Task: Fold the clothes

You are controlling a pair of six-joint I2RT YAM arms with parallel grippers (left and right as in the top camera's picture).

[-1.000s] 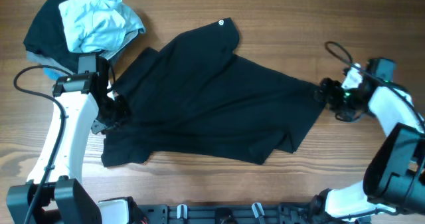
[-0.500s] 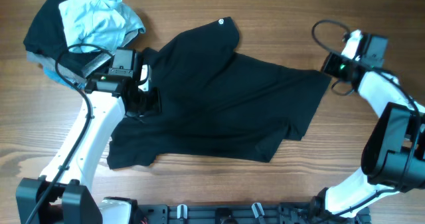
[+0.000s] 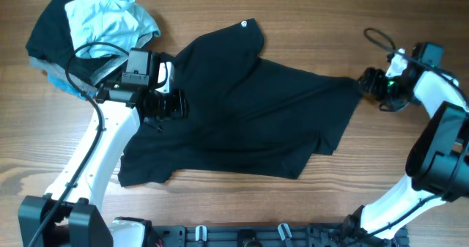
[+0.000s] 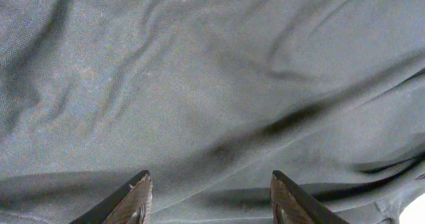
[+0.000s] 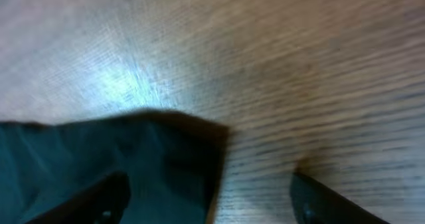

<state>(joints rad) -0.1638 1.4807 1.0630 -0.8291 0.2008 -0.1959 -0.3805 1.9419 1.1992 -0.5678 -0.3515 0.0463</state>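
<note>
A black shirt (image 3: pixel 242 115) lies spread and wrinkled across the middle of the wooden table. My left gripper (image 3: pixel 172 104) hovers over the shirt's left part; in the left wrist view its open fingers (image 4: pixel 209 197) frame wrinkled dark cloth (image 4: pixel 199 84) with nothing between them. My right gripper (image 3: pixel 368 82) is at the shirt's right corner; in the right wrist view its fingers (image 5: pixel 209 201) are spread open, with the corner of the cloth (image 5: pixel 159 151) under the left finger and bare wood under the right.
A pile of clothes sits at the back left: a light blue garment (image 3: pixel 110 23) on top of a black one (image 3: pixel 51 34). A black cable (image 3: pixel 377 36) loops near the right arm. The table's front edge carries a black rail (image 3: pixel 242 236).
My left gripper moved right, from the shirt's left edge onto the cloth. My right gripper rose toward the back, then came down again at the shirt's right corner, which shifted slightly.
</note>
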